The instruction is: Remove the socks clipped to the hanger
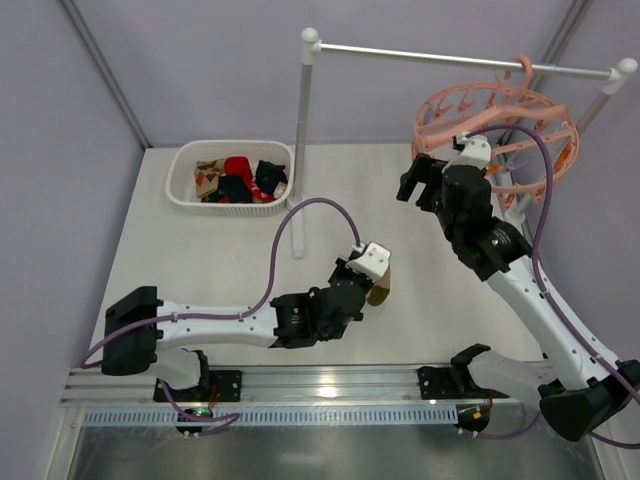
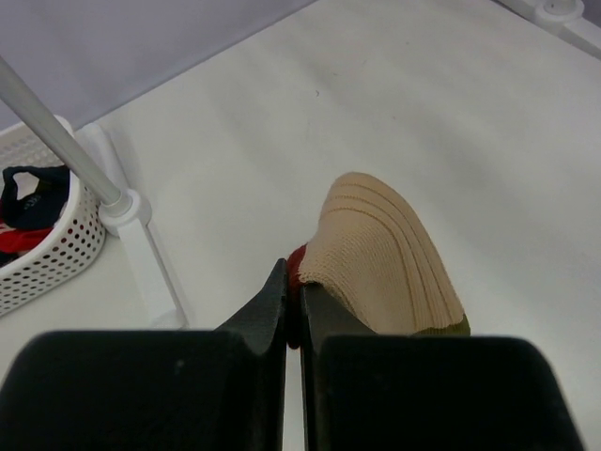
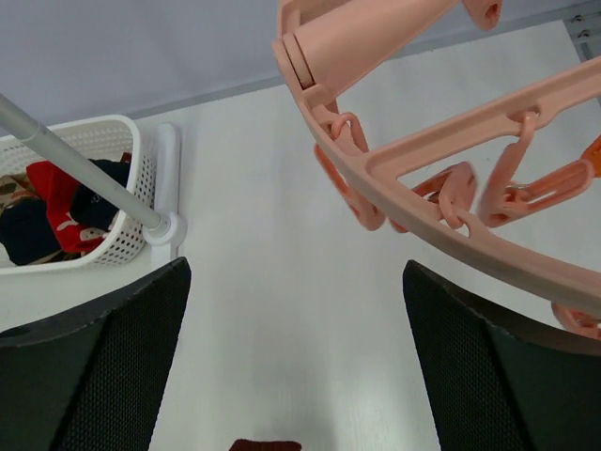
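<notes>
Left claw (image 2: 293,291) pinched shut on the tan ribbed sock (image 2: 385,254), which flops rightward past its tips, looks soft, light, best nipped at the cuff edge; right claw (image 3: 296,272) gapes empty, hanger (image 3: 441,225) just ahead.

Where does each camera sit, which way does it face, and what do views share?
Top external: above and behind the bases, looking down on the table; left arm and right arm show.
Left wrist: on that arm, looking down past the shut left claw pinching a sock.
Right wrist: looking forward through the open right claw at the hanger.
All three share the basket.
</notes>
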Tool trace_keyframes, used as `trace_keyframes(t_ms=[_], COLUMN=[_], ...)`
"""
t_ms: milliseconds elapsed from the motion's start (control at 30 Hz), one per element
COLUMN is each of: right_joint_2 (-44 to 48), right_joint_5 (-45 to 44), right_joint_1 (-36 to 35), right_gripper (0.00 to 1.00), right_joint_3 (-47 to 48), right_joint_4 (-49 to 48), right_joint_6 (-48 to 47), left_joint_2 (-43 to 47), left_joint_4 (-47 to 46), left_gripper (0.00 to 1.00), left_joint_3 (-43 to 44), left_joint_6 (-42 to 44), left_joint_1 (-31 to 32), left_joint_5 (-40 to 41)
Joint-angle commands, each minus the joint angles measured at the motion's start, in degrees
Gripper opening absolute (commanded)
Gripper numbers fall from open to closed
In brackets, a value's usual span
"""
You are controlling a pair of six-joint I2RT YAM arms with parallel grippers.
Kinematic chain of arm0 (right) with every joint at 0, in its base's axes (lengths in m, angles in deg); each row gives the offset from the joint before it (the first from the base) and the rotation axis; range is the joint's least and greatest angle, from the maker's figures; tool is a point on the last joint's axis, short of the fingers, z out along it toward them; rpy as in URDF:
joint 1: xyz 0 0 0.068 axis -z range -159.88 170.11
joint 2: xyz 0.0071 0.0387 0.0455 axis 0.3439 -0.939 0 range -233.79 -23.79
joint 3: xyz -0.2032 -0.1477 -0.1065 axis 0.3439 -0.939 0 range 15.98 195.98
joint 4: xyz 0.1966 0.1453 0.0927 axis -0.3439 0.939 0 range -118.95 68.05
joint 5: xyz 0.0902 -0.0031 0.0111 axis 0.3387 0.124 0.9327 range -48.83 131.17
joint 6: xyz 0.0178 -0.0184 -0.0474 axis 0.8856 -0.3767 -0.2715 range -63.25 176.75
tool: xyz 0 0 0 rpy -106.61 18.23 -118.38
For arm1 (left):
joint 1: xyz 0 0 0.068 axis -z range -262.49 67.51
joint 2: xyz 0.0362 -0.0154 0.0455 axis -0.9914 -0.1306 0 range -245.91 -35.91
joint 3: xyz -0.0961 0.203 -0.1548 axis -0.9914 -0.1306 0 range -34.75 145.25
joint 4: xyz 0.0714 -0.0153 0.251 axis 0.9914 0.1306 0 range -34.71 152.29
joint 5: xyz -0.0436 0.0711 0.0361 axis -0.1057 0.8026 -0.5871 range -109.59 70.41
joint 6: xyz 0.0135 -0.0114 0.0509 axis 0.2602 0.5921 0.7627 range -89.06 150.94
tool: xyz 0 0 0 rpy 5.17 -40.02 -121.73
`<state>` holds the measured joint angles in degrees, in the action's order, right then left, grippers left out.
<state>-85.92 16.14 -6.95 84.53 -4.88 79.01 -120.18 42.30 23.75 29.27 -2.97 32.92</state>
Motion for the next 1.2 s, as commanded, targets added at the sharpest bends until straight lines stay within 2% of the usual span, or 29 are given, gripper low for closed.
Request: trace_keyframes(t_ms=[0,67,233,333,367,467,500,567,600,667,733,800,900,1167], right_joint_2=[2.6,3.9,6.8,8.3,8.6,9.1,9.2,9.3,9.4,9.6,9.9,10.3,10.3,9.8], right_joint_5=[0.4,1.4,3.2,4.4,4.6,5.5,6.0,6.2,6.3,6.4,6.5,6.3,6.1,7.0], right_joint_1=[-0.3,-0.3,-0.3,-0.3,-0.3,-0.3,-0.2,-0.2,-0.1,-0.1,-0.2,-0.1,0.1,1.1], right_gripper=[0.95,0.96,1.0,1.0,1.0,1.0,1.0,1.0,1.0,1.0,1.0,1.0,1.0,1.0], right_joint_3=[-1.8,-4.1,-10.1,-14.6,-16.9,-20.8,-21.8,-24.3,-25.1,-27.2,-28.6,-29.8,-30.6,-32.3], right_joint_4=[-3.2,-3.6,-5.9,-7.7,-8.2,-9.7,-10.2,-11.7,-12.0,-12.7,-13.5,-13.9,-14.3,-16.2], right_joint_6=[-0.6,-0.6,-0.8,-0.6,-0.4,0.0,0.1,0.1,0.1,0.0,-0.3,-0.7,-1.2,-2.9], left_joint_2=[1.9,3.2,11.3,14.7,16.6,18.8,18.9,18.8,18.2,17.1,15.2,13.3,9.3,-2.6], left_joint_4=[-0.6,0.9,1.7,3.1,3.7,6.0,7.4,8.5,9.3,9.7,9.7,10.0,9.7,3.5], left_gripper=[0.0,0.0,0.0,0.0,0.0,0.0,0.0,0.0,0.0,0.0,0.0,0.0,0.0,0.0], left_joint_3=[-1.8,-3.5,-9.2,-11.5,-11.9,-11.8,-11.5,-9.7,-8.9,-6.5,-4.7,-1.5,2.9,11.4], left_joint_6=[-1.9,-4.7,-11.2,-14.5,-15.9,-18.4,-18.9,-19.7,-20.6,-21.7,-23.5,-24.4,-25.5,-22.0], left_joint_1=[-0.3,-2.7,-10.6,-18.2,-23.1,-31.2,-36.9,-42.1,-47.9,-53.4,-60.9,-64.9,-69.9,-71.5], left_joint_5=[3.1,2.2,-6.2,-12.7,-15.2,-25.3,-27.9,-36.0,-39.0,-44.8,-47.9,-50.7,-49.4,-37.0])
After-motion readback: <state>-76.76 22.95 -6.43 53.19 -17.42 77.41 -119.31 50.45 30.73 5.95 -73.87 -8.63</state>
